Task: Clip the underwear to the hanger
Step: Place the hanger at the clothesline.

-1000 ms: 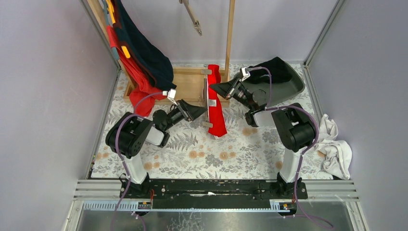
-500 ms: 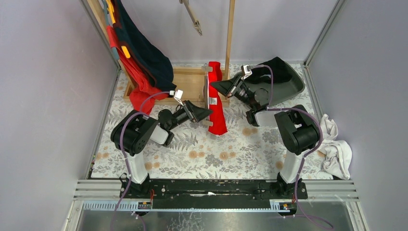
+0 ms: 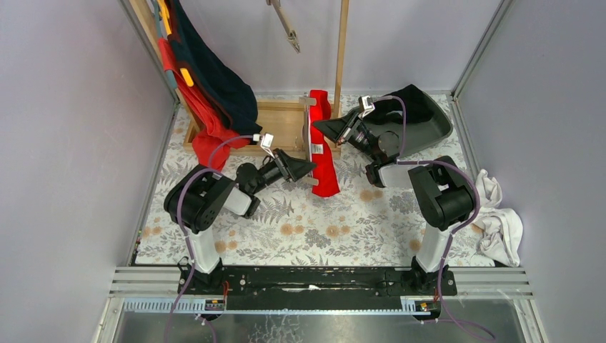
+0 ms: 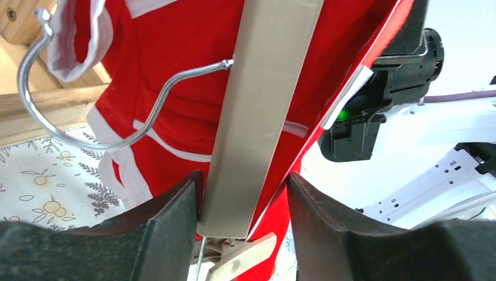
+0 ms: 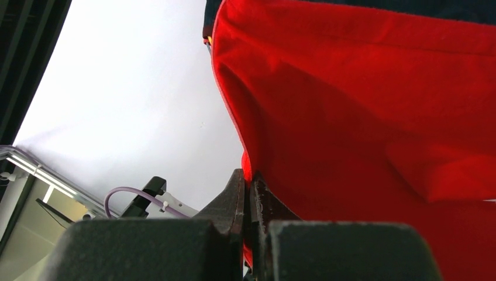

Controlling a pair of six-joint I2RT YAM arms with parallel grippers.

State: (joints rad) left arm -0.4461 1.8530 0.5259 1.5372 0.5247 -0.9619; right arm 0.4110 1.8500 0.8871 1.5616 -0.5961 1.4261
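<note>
red underwear (image 3: 325, 171), white-trimmed, hangs along the beige hanger (image 4: 263, 99); left gripper (image 4: 244, 178) is closing on its bar, right gripper (image 5: 250, 187) pinches the underwear's edge.

Both arms raised, tips inward; left gripper (image 3: 309, 166) jaws part-way apart; right gripper (image 3: 316, 126) pinched shut

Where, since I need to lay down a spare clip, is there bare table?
The floral table in front, between the mounting rail and the red underwear, is bare. Crowded: the back, where left hand and right hand meet at the hanger, beside the wooden rack base and black tray; white cloth lies far right.
</note>
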